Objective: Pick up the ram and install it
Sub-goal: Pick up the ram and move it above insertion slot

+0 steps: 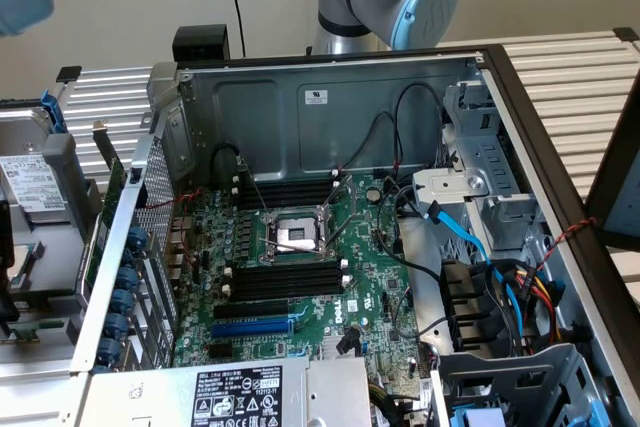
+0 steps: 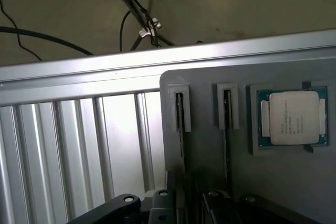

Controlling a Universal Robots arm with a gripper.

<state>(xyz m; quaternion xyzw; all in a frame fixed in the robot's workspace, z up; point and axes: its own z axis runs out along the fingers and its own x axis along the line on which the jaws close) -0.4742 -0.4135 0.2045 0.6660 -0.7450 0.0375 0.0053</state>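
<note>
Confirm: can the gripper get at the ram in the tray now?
Likely yes. The ram looks to stand edge-up in the gray tray near the CPU, nothing covering it, and the gripper hangs open over that tray.

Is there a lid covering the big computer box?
No, the computer box is open, and the green board inside it is plain to see in the exterior view.

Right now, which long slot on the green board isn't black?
The blue slot, toward the labelled metal box; the other long slots are black.
</note>
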